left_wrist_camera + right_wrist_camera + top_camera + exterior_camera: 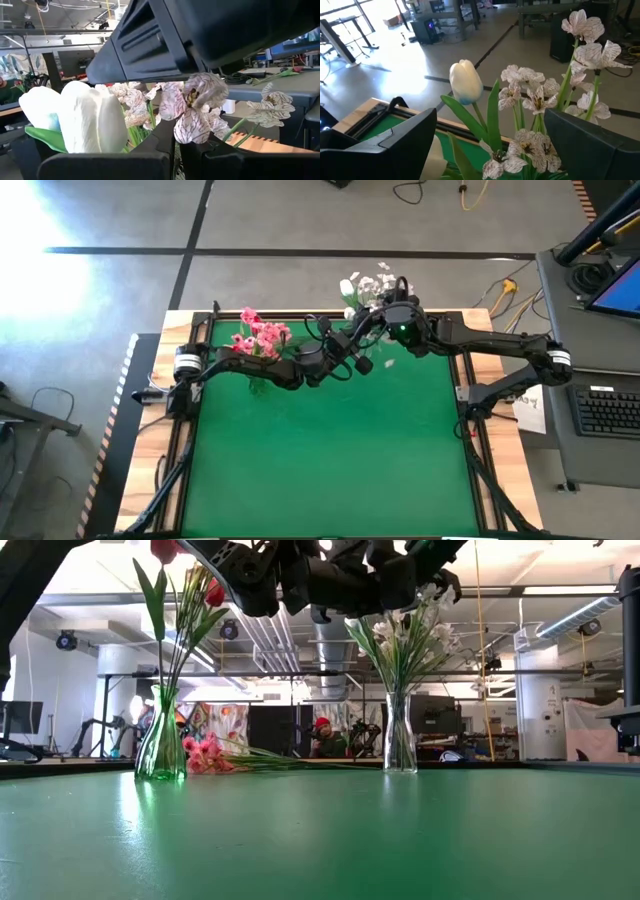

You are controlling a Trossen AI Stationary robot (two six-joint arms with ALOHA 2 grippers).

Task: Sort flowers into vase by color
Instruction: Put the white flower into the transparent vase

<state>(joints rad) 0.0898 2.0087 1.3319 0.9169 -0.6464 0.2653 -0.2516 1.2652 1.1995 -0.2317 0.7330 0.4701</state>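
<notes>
White flowers (366, 286) bunched in clear vase (400, 736) at far edge of green mat (330, 450), right of centre; white tulip bud (465, 81) plus veined white blossoms (530, 95) on green stems. Same bud (82, 117) and a veined blossom (195, 105) close up in left wrist view. Pink flowers (262, 335) at far left of mat, near second vase (161, 745); in low view pink blossoms (203, 754) lying flat on mat between the two vases, stems toward clear vase. Red bud (165, 550) and another red one (214, 592) standing upright in second vase, green leaves around. Left gripper (362, 361) reached across to middle of far edge, just beside white bunch, jaws fully closed; fingers (100, 167) together at frame bottom in own wrist view, whether a stem pinched between them cannot tell. Right gripper (398, 308) right over white bunch, jaws spread wide, fingers (395, 145) either side of stems, nothing gripped. Both arms crossing over far edge, overlapping in high view. Person in red cap (322, 735) seated in room behind table.
</notes>
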